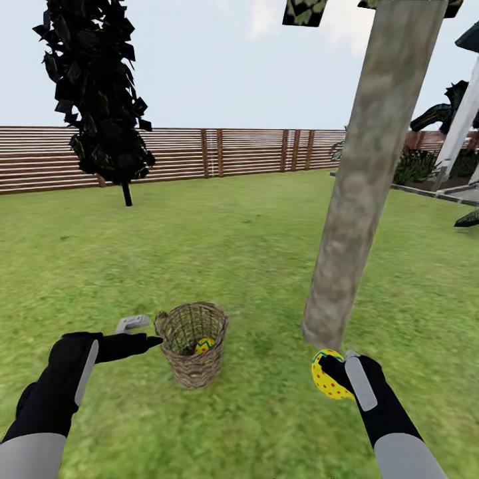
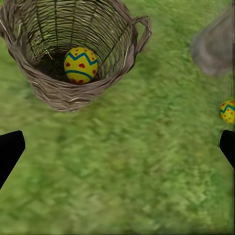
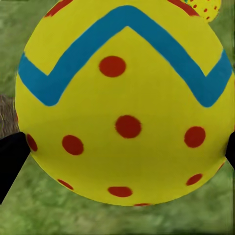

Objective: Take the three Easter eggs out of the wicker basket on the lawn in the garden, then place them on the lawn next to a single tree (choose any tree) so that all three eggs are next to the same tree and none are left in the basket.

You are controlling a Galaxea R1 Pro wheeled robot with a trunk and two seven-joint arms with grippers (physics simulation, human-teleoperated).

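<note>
The wicker basket (image 1: 193, 352) stands on the lawn (image 1: 253, 266) with one Easter egg (image 1: 204, 344) inside; the left wrist view looks down on the basket (image 2: 73, 49) and that egg (image 2: 81, 64). My left gripper (image 1: 143, 334) hangs open just left of the basket's rim, nothing between its fingers. My right gripper (image 1: 336, 376) is shut on a second egg (image 1: 329, 379), low beside the foot of the tree (image 1: 352, 213). Up close, that held egg (image 3: 125, 103) sits between the fingers, and another egg (image 3: 205, 7) peeks out beyond it. An egg (image 2: 227, 110) also shows near the trunk base (image 2: 213, 44).
A narrow black conifer (image 1: 100, 100) stands far left before a wooden slat fence (image 1: 219, 153). Palms and a paved edge (image 1: 439, 189) lie at the far right. Open grass spreads between the basket and the fence.
</note>
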